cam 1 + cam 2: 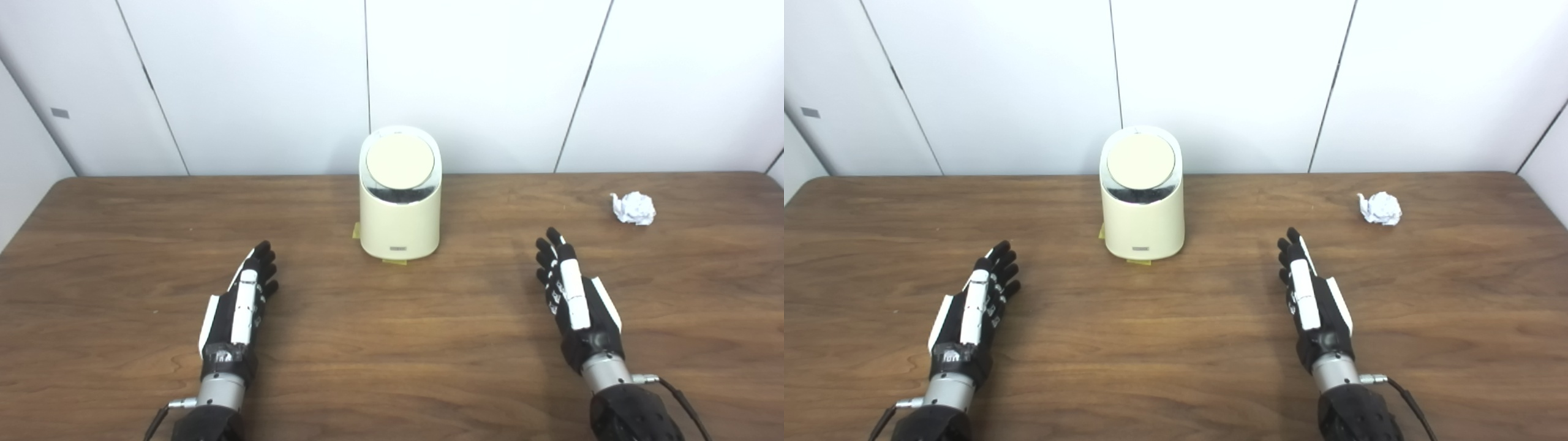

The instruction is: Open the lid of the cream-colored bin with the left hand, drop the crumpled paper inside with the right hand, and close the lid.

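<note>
A cream-colored bin [400, 211] stands upright at the back middle of the wooden table [392, 343]. Its round lid [400, 161] lies shut on the slanted top. A crumpled white paper ball [634, 208] rests on the table at the far right. My left hand [241, 303] hovers low over the table, front left of the bin, open with fingers stretched forward and holding nothing. Front right of the bin, my right hand [572, 294] is also open and empty, well short of the paper.
Yellow tape bits [393, 261] stick out under the bin's base. White wall panels [490, 79] rise right behind the table's back edge. The table's left corner and right edge fall inside the picture.
</note>
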